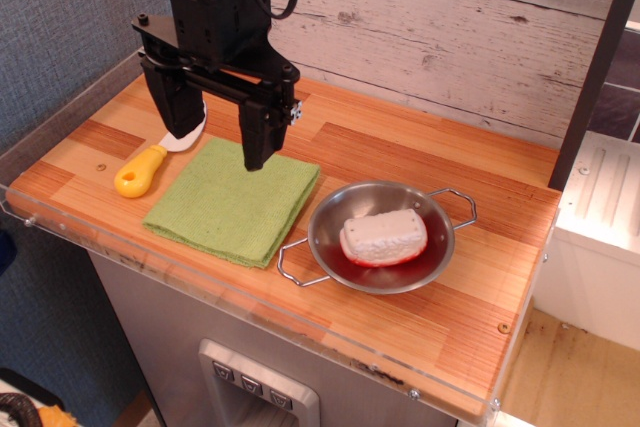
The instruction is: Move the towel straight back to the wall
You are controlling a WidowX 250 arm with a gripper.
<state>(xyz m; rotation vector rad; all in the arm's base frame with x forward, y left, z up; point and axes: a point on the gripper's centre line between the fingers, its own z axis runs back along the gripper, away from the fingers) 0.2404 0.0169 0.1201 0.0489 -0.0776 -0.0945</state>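
Hovering with wide claw over the towel.
We judge it light, soft and limp; pinching its back edge, nearest the wall, seems best.

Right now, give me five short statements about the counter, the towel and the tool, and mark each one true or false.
1. The towel lies flat on the wooden counter. True.
2. The tool is shut on the towel. False: its jaws stand open above the towel's back edge.
3. The steel bowl holds a white block. True.
4. The towel touches the plank wall. False: bare counter lies between them.
5. The yellow-handled utensil lies in the bowl. False: it lies on the counter beside the towel.
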